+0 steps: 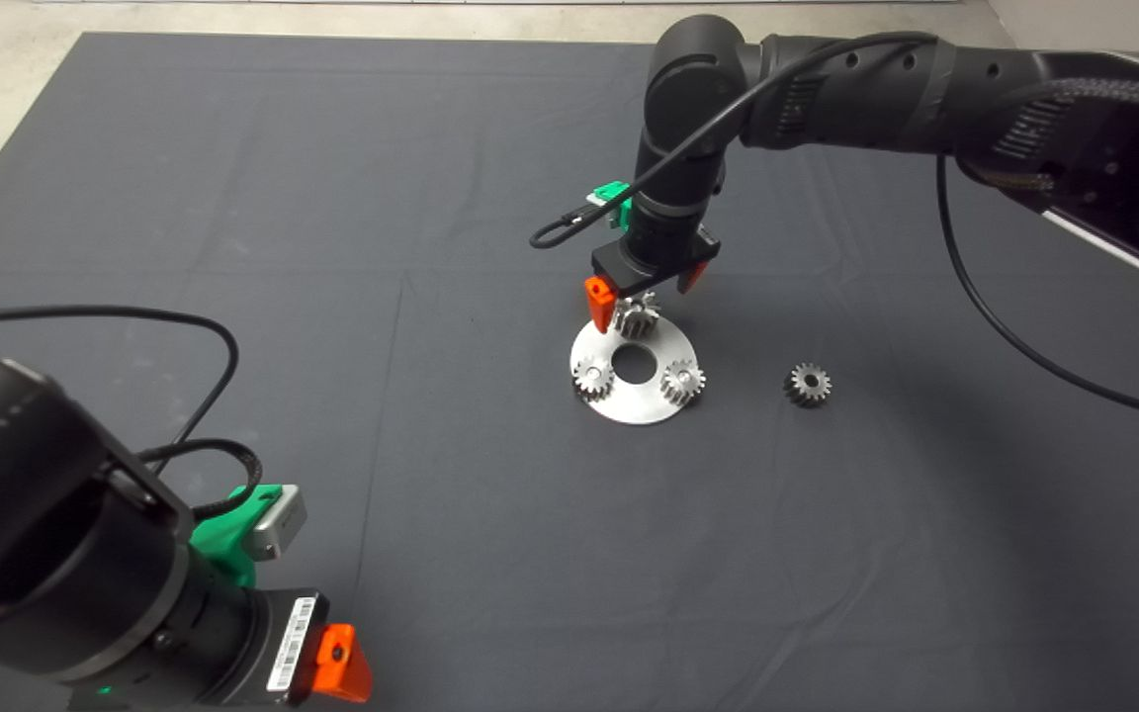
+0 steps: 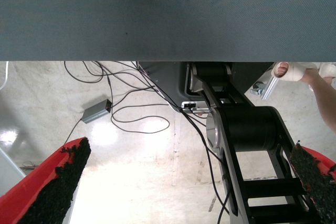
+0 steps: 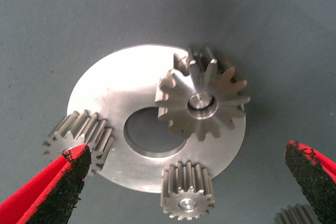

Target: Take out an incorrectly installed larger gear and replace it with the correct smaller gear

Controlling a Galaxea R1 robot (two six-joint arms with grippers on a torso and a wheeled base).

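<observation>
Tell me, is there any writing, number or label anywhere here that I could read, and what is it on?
No text here can be read.
White barcode sticker on the left gripper, which is parked at the mat's lower left: print too small to read.
Larger gear, steel disc, loose smaller gear, right gripper: no markings visible.
</observation>
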